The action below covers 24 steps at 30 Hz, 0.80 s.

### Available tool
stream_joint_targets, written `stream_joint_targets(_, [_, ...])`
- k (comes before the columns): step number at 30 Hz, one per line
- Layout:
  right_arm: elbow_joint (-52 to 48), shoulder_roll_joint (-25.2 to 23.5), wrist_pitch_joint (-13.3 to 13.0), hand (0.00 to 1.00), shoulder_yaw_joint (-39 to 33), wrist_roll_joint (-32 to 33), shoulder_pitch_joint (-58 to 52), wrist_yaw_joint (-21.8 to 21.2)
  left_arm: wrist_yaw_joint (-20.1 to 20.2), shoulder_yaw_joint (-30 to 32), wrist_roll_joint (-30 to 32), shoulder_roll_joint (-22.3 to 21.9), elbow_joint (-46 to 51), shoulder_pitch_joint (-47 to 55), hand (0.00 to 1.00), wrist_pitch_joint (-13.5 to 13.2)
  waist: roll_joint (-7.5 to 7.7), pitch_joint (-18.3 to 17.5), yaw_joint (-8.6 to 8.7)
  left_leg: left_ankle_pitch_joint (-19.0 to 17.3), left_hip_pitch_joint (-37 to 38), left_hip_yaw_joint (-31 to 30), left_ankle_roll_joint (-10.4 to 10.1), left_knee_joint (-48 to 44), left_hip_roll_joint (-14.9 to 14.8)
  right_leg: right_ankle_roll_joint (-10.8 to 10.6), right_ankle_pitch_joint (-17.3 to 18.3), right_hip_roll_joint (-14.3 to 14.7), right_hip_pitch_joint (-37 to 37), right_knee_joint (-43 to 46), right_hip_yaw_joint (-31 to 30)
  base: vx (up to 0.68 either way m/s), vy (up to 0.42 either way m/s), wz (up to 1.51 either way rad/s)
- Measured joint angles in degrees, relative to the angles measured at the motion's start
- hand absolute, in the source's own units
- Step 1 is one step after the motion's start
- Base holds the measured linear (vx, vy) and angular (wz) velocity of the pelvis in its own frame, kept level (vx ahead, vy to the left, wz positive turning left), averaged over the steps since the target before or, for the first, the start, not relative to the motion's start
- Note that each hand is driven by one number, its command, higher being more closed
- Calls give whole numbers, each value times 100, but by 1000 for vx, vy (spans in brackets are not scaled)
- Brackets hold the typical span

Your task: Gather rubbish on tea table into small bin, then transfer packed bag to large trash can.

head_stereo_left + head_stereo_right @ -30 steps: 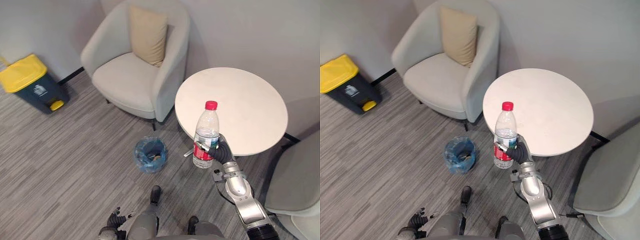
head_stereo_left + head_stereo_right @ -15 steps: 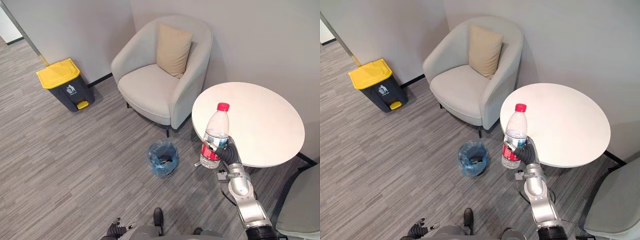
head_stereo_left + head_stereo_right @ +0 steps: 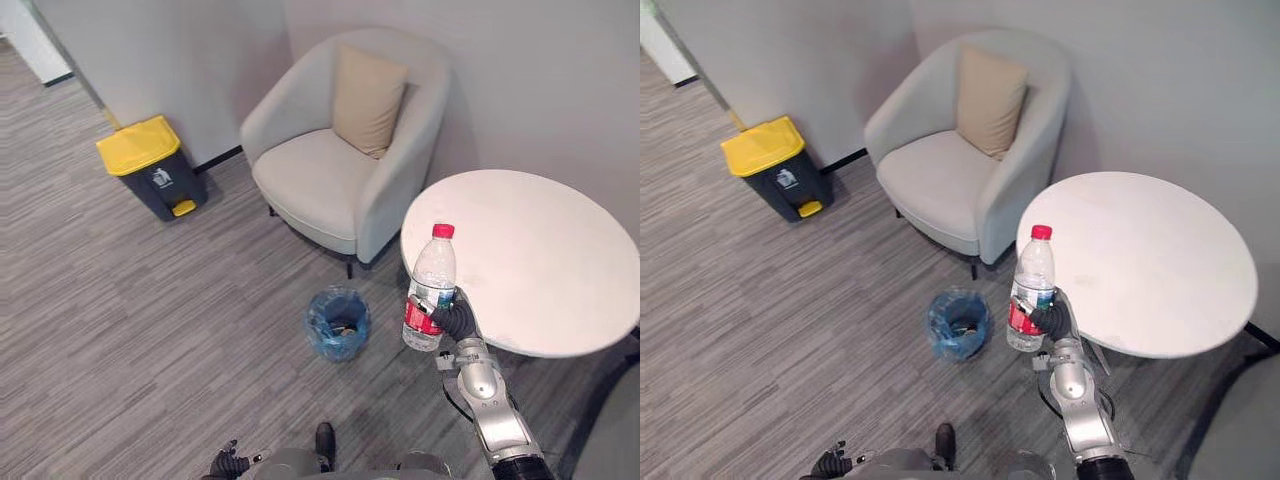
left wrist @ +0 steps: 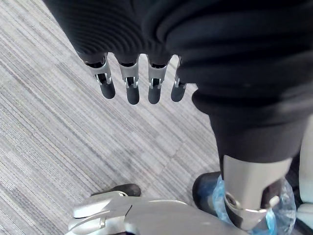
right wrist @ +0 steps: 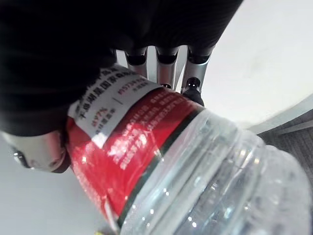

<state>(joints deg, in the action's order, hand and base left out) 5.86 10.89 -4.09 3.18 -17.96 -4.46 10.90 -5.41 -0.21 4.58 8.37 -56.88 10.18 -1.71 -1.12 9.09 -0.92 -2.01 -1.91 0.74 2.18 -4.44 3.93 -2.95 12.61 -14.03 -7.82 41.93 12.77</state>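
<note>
The bottle [image 3: 430, 290], a single clear plastic one with a red cap, stands upright in our right hand [image 3: 457, 322]. The fingers curl round its lower part, at the edge of the tea table [image 3: 540, 260] on the side toward the small bin [image 3: 338, 325]. We count one round white table, one small bin lined with a blue bag holding some scraps, one large trash can [image 3: 150, 165] with a yellow lid by the wall, and one armchair [image 3: 340, 185] with one cushion [image 3: 368, 100]. The armchair stands between the trash can and the table. Our left hand [image 4: 127, 83] hangs low over the floor, fingers relaxed and holding nothing. The bottle's red label carries white print, and the trash can has a small white pictogram.
</note>
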Motion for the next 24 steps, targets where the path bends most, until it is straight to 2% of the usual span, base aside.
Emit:
stream_joint_targets(1, [-1,5,-4,100,33,-1,-18,-28,-2,-5,-6,28,5,-4,0,12,15,21,19,-65,35,-222,38,-54,-89,-4,323,217,-194,129,-240,312,-28,77])
stream_joint_targets(2, [-2,12,-6,100,34,-1,-15,-94,-4,-4,-50,41,4,-13,0,9,26,24,11,-140,42,-386,16,-102,-148,16,467,439,-391,-92,-377,209,-50,76])
stream_joint_targets(4, [3,65,-6,100,78,1,-4,-109,-2,52,-60,35,-3,-25,0,11,56,42,26,-160,139,-586,-2,-81,-236,-22,431,700,-634,-745,-532,207,-109,69])
stream_joint_targets(5, [4,114,-5,100,102,2,-4,-112,-1,56,-64,41,-5,-28,0,7,56,42,38,-135,187,-708,-61,-81,-270,-81,320,813,-644,-1307,-577,221,-148,75])
stream_joint_targets(6, [0,143,-6,100,118,5,-2,-112,3,58,-63,61,-6,-24,0,-3,109,25,38,-176,223,-796,-144,-88,-245,-40,33,873,-598,-1927,-676,195,-186,73])
stream_joint_targets(7, [-4,146,-8,100,117,7,-6,-111,5,64,-60,121,-8,-32,0,-15,226,40,53,-264,221,-908,-239,-171,-138,26,-490,844,-548,-2395,-798,163,-180,95])
stream_joint_targets(8, [4,193,-5,100,96,15,-59,-114,0,93,-57,111,-80,-79,0,-18,306,-12,124,-419,233,-1107,-323,-317,-102,132,-952,777,-422,-2394,-737,247,-284,98])
stream_joint_targets(9, [-2,250,-11,100,91,29,-70,-122,5,92,-57,45,-113,-102,0,-22,108,-47,146,-532,153,-1138,-388,-444,-244,182,-902,869,-317,-2516,-518,221,-229,80])
stream_joint_targets(10, [-2,261,-14,100,84,51,-56,-122,5,94,-56,19,-113,-111,0,-22,28,-49,145,-594,105,-1143,-455,-515,-319,195,-894,918,-291,-2581,-437,255,-225,54])
stream_joint_targets(11, [-2,267,-7,100,65,61,-56,-128,4,100,-53,-15,-112,-144,0,-25,-87,-23,148,-656,-57,-1003,-532,-799,-432,219,-862,1010,-190,-2767,-310,193,-142,45])
stream_joint_targets(12, [-2,271,0,100,82,66,-86,-149,4,126,-46,-29,-106,-185,0,-27,-117,54,151,-687,-275,-732,-584,-1349,-510,282,-819,1072,4,-2929,-224,190,-133,39])
stream_joint_targets(13, [-2,272,0,100,86,69,-94,-158,4,139,-45,-34,-105,-192,0,-26,-117,78,151,-699,-321,-667,-601,-1491,-531,292,-822,1087,60,-2963,-211,154,-126,21])
stream_joint_targets(14, [-12,281,0,100,129,149,-182,-218,1,210,-50,-46,-99,-221,0,-23,-84,156,94,-786,-653,-130,-711,-2491,-759,360,-810,1202,463,-3208,-131,114,-94,3])
stream_joint_targets(16, [-46,324,-1,100,127,226,-269,-219,0,232,-51,-35,-88,-241,0,-26,-85,180,16,-838,-760,470,-622,-2863,-1057,458,-827,1278,758,-3327,-15,149,-71,7])
stream_joint_targets(18, [-49,334,-1,100,87,244,-203,-216,7,228,-51,-54,22,-289,0,-25,-98,197,15,-859,-814,709,-579,-2418,-1206,462,-807,1307,810,-3314,-9,165,17,3])
stream_joint_targets(19, [-50,376,-1,100,43,268,-182,-213,11,227,-47,-55,87,-312,0,-27,-199,158,23,-557,-812,722,-631,-1831,-1230,425,-786,1310,779,-3302,-7,147,85,-4])
stream_joint_targets(20, [-24,365,10,100,-18,269,-192,-213,6,230,-46,-43,107,-358,0,-24,-224,176,15,-419,-727,745,-570,-1510,-1228,364,-755,1331,768,-3300,-43,183,131,2])
stream_joint_targets(22, [-19,301,21,100,-16,267,-198,-218,7,213,-42,17,130,-406,0,-25,-114,234,8,-340,-549,763,-500,-1160,-1072,317,-777,1220,773,-3353,-57,129,126,6])
stream_joint_targets(24, [-18,291,21,100,10,261,-205,-231,17,200,-35,2,125,-389,0,-19,-87,240,-5,-280,-414,796,-454,-949,-971,277,-802,1149,837,-3433,-113,69,82,3])
